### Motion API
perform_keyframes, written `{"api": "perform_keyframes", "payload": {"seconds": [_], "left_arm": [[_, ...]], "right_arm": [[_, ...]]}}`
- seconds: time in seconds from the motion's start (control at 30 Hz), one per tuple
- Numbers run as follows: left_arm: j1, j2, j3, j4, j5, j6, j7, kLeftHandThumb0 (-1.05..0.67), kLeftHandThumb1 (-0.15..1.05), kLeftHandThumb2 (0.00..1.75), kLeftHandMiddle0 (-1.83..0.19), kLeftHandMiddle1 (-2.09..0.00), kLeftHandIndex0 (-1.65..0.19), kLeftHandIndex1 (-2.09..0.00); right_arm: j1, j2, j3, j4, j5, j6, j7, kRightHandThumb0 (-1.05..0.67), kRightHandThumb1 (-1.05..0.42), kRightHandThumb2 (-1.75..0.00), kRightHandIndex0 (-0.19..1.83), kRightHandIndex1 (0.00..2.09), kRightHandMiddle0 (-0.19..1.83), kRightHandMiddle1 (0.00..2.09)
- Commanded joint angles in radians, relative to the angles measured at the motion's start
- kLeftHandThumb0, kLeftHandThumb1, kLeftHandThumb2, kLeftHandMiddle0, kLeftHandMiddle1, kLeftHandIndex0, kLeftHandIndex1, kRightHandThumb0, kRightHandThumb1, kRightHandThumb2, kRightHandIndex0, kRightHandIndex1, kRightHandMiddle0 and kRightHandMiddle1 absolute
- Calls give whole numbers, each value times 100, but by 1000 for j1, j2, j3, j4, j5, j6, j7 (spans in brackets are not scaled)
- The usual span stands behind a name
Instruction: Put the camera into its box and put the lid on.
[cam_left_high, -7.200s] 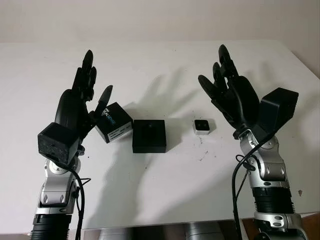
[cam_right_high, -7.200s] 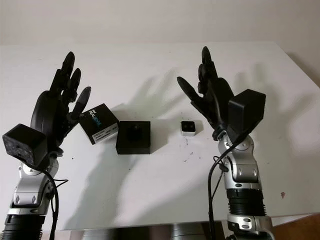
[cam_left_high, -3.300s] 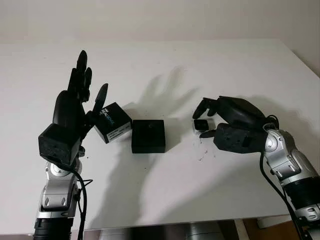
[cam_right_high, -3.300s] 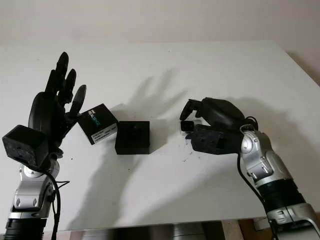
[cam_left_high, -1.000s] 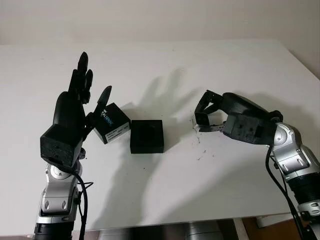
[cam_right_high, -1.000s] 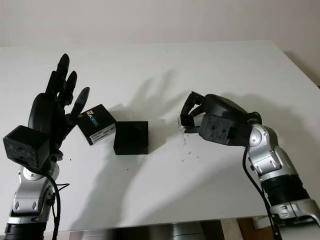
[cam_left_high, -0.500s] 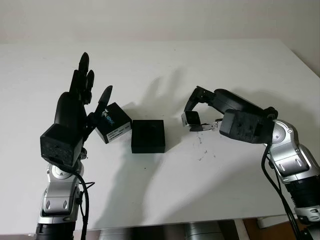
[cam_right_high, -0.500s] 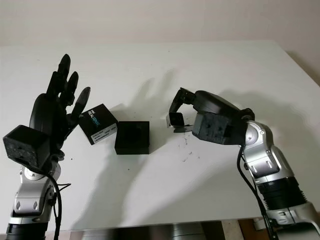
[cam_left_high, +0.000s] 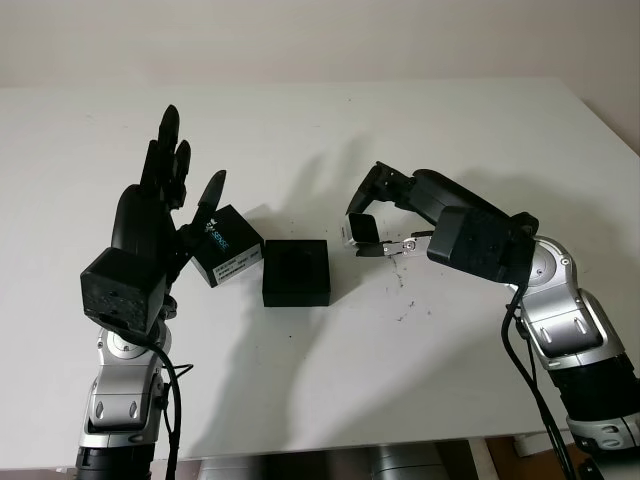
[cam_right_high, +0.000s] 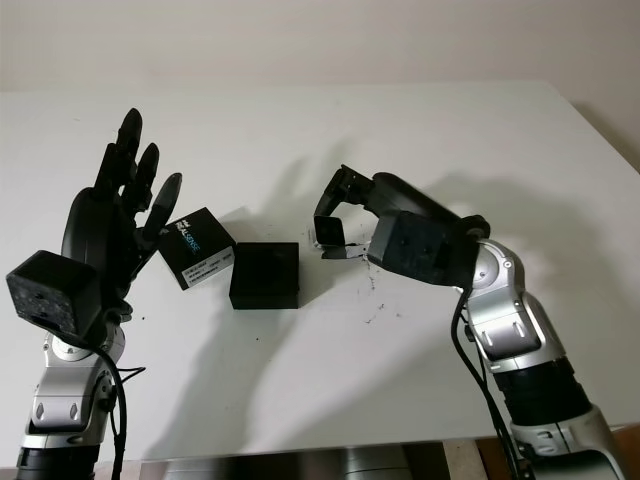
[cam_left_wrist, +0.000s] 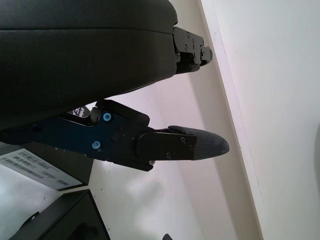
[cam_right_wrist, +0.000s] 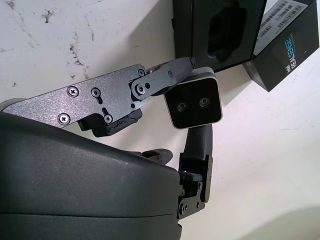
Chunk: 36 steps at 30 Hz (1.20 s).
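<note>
My right hand (cam_left_high: 372, 222) is shut on the small white camera (cam_right_wrist: 194, 102), whose black face carries two lenses, and holds it above the table just right of the open black box (cam_left_high: 296, 271). The box's moulded black insert (cam_right_wrist: 226, 32) lies close beyond the camera in the right wrist view. The black lid (cam_left_high: 228, 246) with a printed label leans tilted at the box's left side. My left hand (cam_left_high: 160, 205) is open and raised upright beside the lid, touching nothing.
The white table (cam_left_high: 330, 380) stretches widely in front of and behind the box. A few small dark specks (cam_left_high: 408, 312) mark the surface right of the box. The table's right edge (cam_left_high: 610, 125) runs diagonally at the far right.
My right hand has carried the camera leftward, closer to the open box. The left hand, box and lid have stayed put.
</note>
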Motion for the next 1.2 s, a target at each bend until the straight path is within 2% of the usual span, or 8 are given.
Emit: {"api": "perform_keyframes", "payload": {"seconds": [0.0,0.17,0.27,0.47,0.73,1.17], "left_arm": [[-6,-8,-7,-17,4,0,7,-64,105,32,-10,-5,-3,-5],[-7,-29,-8,-35,-21,29,3,-63,105,31,-6,-4,0,-4],[-7,-30,-6,-46,-31,48,0,-63,105,31,-5,-4,2,-3],[-18,1,5,-18,8,37,12,-62,105,34,-7,-6,-1,-5],[-19,13,56,17,-11,37,29,-64,105,37,-7,-5,0,-5],[1,27,116,31,-12,48,61,-64,105,35,-10,-6,-2,-6]], "right_arm": [[7,19,3,-37,-6,27,-13,-30,-105,-12,37,7,15,202],[7,58,18,-65,-27,83,-35,-28,-105,-12,39,8,13,204],[11,62,31,-67,-48,75,-47,-28,-105,-11,40,8,15,203],[15,93,42,-63,-46,84,-59,-29,-105,-10,41,8,17,205],[11,111,66,-45,-51,62,-65,-29,-105,-9,42,7,21,192],[11,146,82,-12,-45,49,-75,-30,-105,-9,41,6,17,196]]}}
